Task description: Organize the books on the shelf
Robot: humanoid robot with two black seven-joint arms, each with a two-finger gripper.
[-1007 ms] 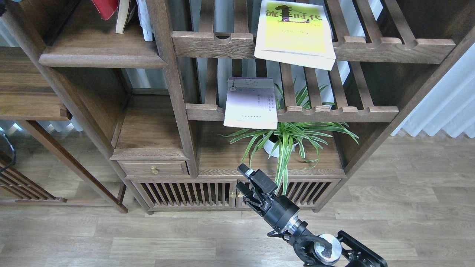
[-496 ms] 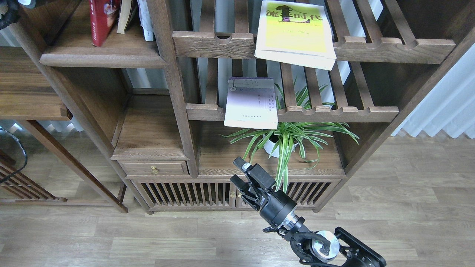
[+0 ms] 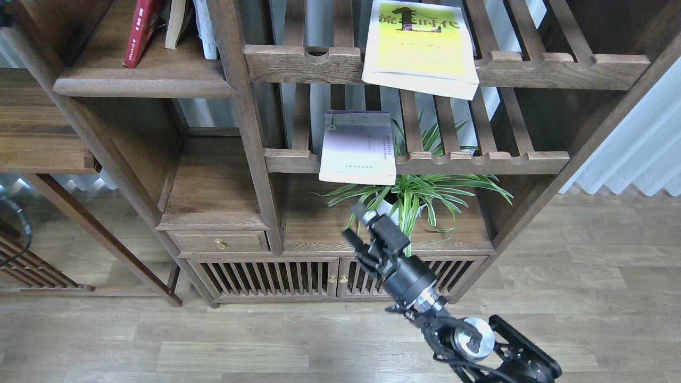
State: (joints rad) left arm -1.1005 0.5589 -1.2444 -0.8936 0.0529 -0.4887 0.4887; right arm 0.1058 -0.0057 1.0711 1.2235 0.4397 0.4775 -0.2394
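The dark red book [image 3: 139,32] stands leaning on the solid dark wood shelf [image 3: 143,85] at the upper left, beside other books [image 3: 205,29]. The yellow-green book [image 3: 420,48] lies flat on the upper slatted rack and overhangs its front rail. The pale lilac book [image 3: 359,149] lies flat on the lower slatted rack, also overhanging. My right gripper [image 3: 354,223] is open and empty, pointing up-left, below the lilac book and in front of the plant. Of my left arm only a dark sliver [image 3: 3,20] shows at the top left corner.
A potted spider plant [image 3: 412,199] stands on the cabinet top just behind my right gripper. The cabinet has a small drawer [image 3: 218,242] and slatted doors [image 3: 266,276]. A side shelf [image 3: 42,138] juts out at the left. Wood floor lies in front.
The dark red book came down from a tilted hold to stand on the solid shelf. The left arm drew back out of the corner. My right gripper rose up and right toward the plant.
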